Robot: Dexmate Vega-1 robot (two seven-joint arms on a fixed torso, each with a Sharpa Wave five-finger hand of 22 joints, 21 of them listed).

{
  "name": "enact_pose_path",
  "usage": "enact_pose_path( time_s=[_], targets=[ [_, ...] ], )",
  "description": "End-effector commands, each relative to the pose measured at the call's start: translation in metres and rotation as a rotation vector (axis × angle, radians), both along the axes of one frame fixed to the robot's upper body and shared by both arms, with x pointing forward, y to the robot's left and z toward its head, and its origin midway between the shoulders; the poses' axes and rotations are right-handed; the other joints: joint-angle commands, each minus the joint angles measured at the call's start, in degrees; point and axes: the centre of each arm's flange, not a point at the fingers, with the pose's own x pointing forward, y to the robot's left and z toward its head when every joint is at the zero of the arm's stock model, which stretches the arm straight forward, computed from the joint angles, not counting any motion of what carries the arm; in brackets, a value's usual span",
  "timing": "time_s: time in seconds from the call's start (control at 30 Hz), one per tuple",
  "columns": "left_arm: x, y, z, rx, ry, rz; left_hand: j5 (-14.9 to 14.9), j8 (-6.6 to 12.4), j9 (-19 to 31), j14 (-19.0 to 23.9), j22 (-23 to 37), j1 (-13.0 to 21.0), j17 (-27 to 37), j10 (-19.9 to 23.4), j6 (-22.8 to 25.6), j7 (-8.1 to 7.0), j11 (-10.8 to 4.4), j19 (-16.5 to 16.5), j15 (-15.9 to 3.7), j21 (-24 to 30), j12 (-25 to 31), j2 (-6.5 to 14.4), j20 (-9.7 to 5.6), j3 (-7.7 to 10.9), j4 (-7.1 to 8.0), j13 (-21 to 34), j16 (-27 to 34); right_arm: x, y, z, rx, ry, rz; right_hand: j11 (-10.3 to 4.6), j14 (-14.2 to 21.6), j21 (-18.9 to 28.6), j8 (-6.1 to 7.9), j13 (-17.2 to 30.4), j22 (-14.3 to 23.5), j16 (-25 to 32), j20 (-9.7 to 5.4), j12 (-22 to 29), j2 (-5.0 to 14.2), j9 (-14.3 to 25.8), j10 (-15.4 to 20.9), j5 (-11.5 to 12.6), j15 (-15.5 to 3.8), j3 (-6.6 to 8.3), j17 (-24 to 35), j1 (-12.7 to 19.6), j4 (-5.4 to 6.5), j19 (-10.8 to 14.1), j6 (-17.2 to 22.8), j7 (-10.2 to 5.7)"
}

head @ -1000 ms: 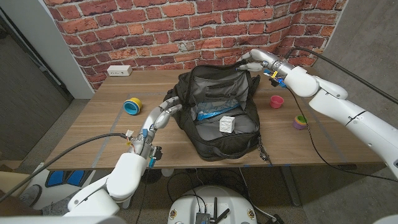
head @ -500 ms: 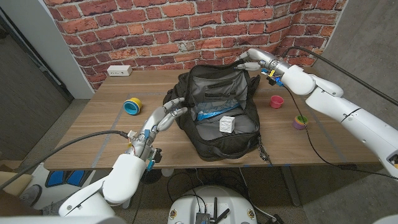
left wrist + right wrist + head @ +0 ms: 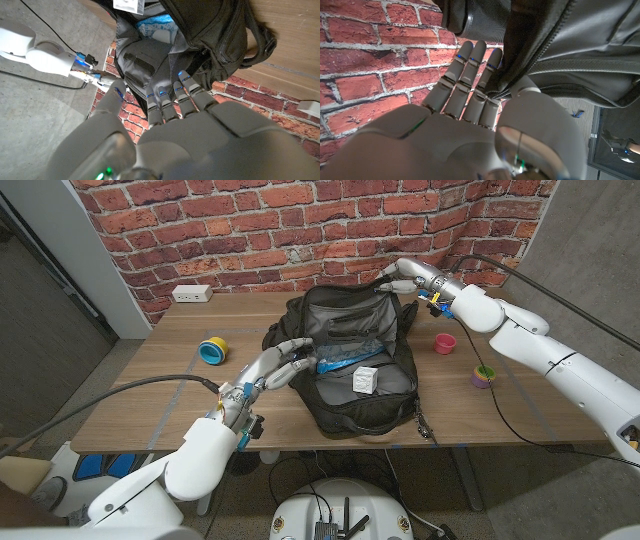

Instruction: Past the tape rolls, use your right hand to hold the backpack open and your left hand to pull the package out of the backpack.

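Note:
A black backpack (image 3: 392,395) lies unzipped mid-table, its lid raised at the far side. Inside lie a blue-and-white package (image 3: 343,363) and a small white box (image 3: 367,379). My right hand (image 3: 402,277) grips the lid's top edge, holding it up; in the right wrist view the hand (image 3: 470,105) pinches the backpack's edge (image 3: 555,55) between thumb and fingers. My left hand (image 3: 277,366) hovers at the opening's left rim, fingers apart, holding nothing. In the left wrist view my left hand (image 3: 172,107) points into the backpack (image 3: 210,35), toward the package (image 3: 154,30) and the box (image 3: 129,5).
A yellow-and-blue tape roll (image 3: 212,349) sits left of the backpack. A pink roll (image 3: 444,343) and a green-and-purple roll (image 3: 483,376) sit to its right. A white power strip (image 3: 190,293) lies at the table's far left edge, before the brick wall.
My left hand has moved forward and to the right, from beside the backpack up to its open left rim. My right hand still holds the lid in the same place.

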Motion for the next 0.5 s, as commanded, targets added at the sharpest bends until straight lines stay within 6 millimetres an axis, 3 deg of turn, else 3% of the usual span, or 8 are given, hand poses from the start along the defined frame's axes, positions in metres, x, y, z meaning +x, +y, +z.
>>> enact_pose_path(
  time_s=[0.03,0.5],
  targets=[
    [0.0,-0.013,0.025,0.178,-0.002,-0.029,0.3,0.12,0.2,0.7,0.1,1.2,0.0,0.7,0.6,-0.05,0.05,0.6,-7.38,0.2,-0.1,0.0,-6.05,0.11,-0.09,0.1,0.2,-0.001,0.003,0.0,-0.001,-0.011,0.011,0.17,0.5,0.6,0.1,0.3,0.2,-0.1,-7.03,-0.1,0.65,0.2,0.4,0.2,-5.01,0.41,0.3,0.2,-0.08,-0.2,0.7,-0.27],
    [0.016,-0.028,0.049,0.324,0.022,-0.088,0.4,-0.47,0.2,-0.2,0.0,4.9,0.0,-0.5,-0.8,0.05,0.61,-0.4,-6.51,-0.4,-0.9,-1.2,-6.77,-0.16,-0.09,0.2,-0.3,-0.005,0.002,0.001,0.025,-0.023,0.019,0.11,0.5,0.9,-0.11,0.4,0.2,-0.2,-7.03,-0.2,0.69,0.2,0.3,0.2,-5.06,0.48,0.5,0.3,-0.11,-0.3,0.8,-0.24]
  ],
)
